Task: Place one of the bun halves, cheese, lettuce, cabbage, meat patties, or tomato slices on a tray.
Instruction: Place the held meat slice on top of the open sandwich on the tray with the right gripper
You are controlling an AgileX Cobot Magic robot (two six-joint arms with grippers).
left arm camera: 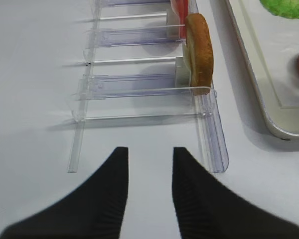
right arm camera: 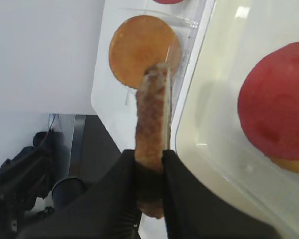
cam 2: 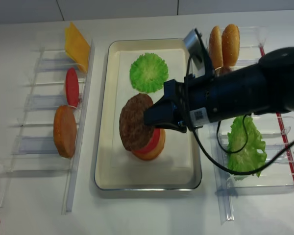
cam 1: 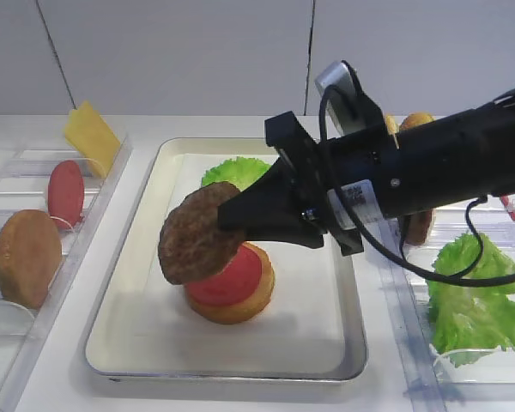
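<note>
Leftmost, a clear plastic rack (cam 2: 44,105) stands on the white table (cam 2: 29,205), and in it, from back to front, are the cheese (cam 2: 77,45) leaning yellow at the far end, 1 upright tomato slice (cam 2: 71,86) and 1 upright bun half (cam 2: 64,130). The left gripper (left arm camera: 148,174) hovers over bare table just before that rack, its 2 black fingers (left arm camera: 114,179) parted with nothing between them.

Next comes the tray (cam 2: 104,147), cream with a metal rim. Toward its back lies a round ruffled green leaf (cam 2: 148,72). Nearer the middle sits another bun half (cam 1: 232,305) flat on the liner, with a second red tomato disc (cam 1: 232,279) lying on top of it. Just over the left part of that stack hangs 1 of the meat patties (cam 1: 196,233), tilted on edge and clear of the tomato in the high view. The right gripper (cam 1: 240,210) reaches in from the right and has the patty's rim pinched tight between its 2 black fingers (right arm camera: 182,199); the wrist view shows the patty edge-on in that clamp.

Rightmost, a second clear rack (cam 2: 264,161) holds 2 upright buns (cam 2: 223,45) at the back and the lettuce (cam 2: 247,147), a big crinkled leaf, toward the front, partly behind the arm's black cable (cam 2: 220,156).
</note>
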